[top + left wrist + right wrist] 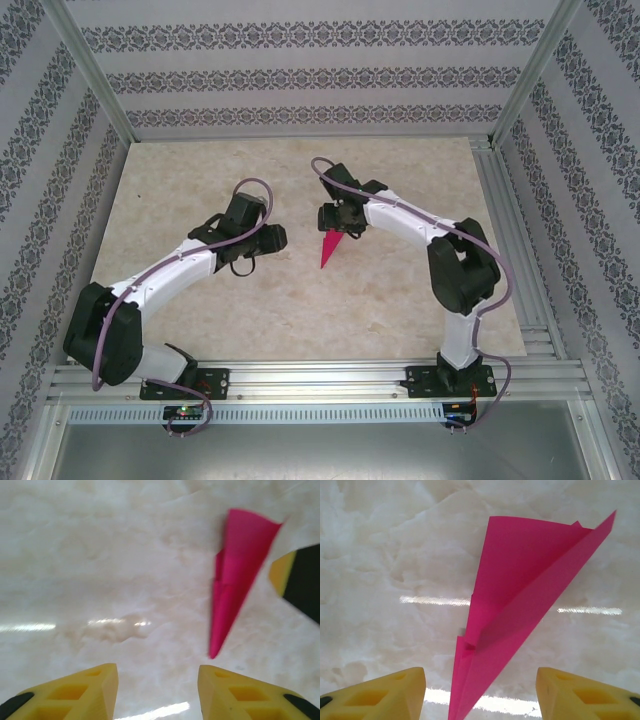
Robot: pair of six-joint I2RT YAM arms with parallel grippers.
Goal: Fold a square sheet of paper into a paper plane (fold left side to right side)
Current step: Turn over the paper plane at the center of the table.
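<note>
Magenta paper plane [328, 250] on the pale counter [200, 170]
Left gripper [157, 669] and right gripper [480, 671] both released, beside it mid-frame.

Top camera is looking down from behind; both wrist cameras are closely sharing the paper plane [235, 580] beyond their fingers [385, 695].

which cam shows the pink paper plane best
The right wrist view: the paper plane sits large and sharp, its folds and layered edges plain. The left wrist view shows it smaller and blurred, upper right. The top external view shows it as a tiny pink wedge.
</note>
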